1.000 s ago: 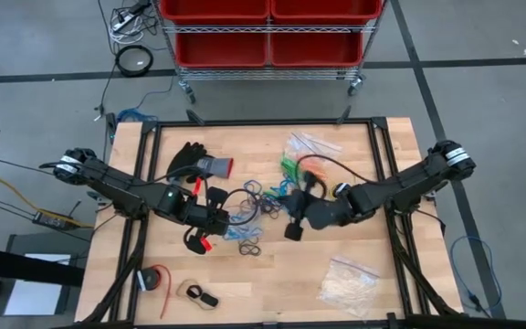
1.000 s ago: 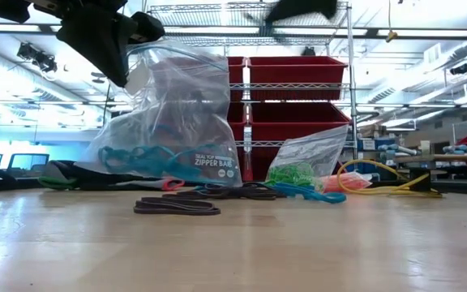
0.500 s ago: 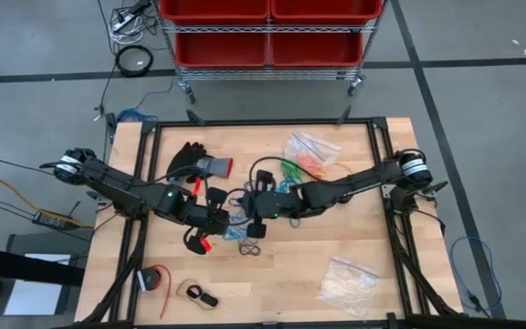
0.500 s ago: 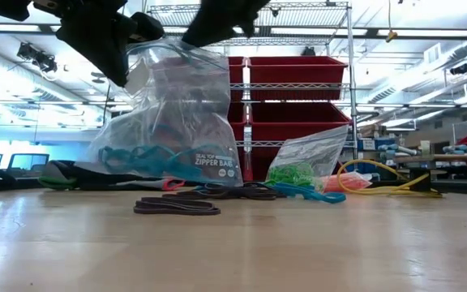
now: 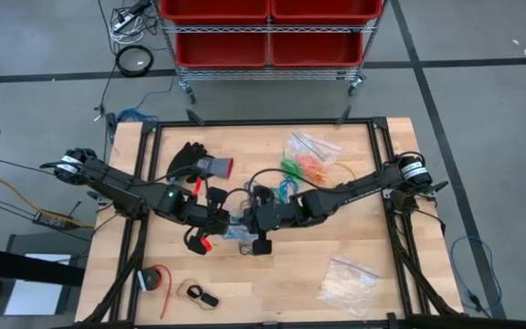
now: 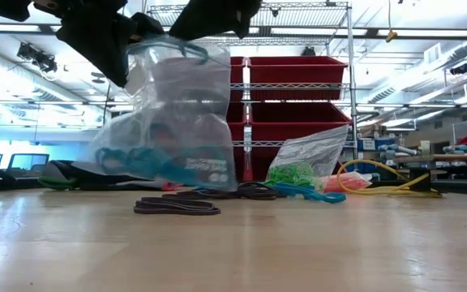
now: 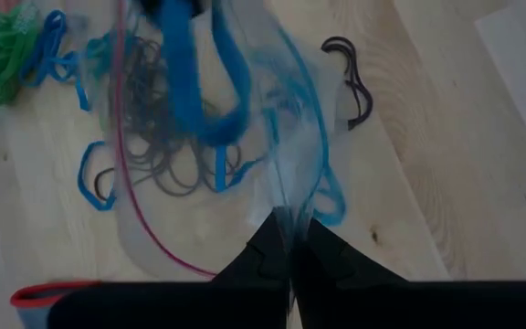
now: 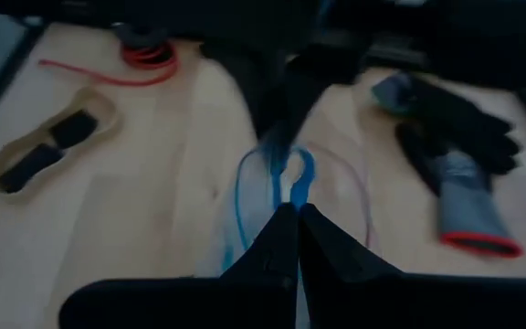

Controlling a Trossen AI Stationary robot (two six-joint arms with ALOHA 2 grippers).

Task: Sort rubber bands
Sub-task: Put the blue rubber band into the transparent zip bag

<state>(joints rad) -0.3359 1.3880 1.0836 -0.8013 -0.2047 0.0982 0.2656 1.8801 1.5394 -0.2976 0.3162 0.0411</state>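
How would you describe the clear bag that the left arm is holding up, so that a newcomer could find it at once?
Start at the middle of the wooden table, where the left claw and right claw meet. Between them hangs the clear zipper bag, the left claw shut on its top edge. Unlike the flat bags of green bands and whitish pieces, it is lifted upright and holds blue rubber bands.

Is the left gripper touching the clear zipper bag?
Touching. The left wrist view shows the left gripper shut on the edge of the clear zipper bag, the plastic running straight into its closed fingertips.
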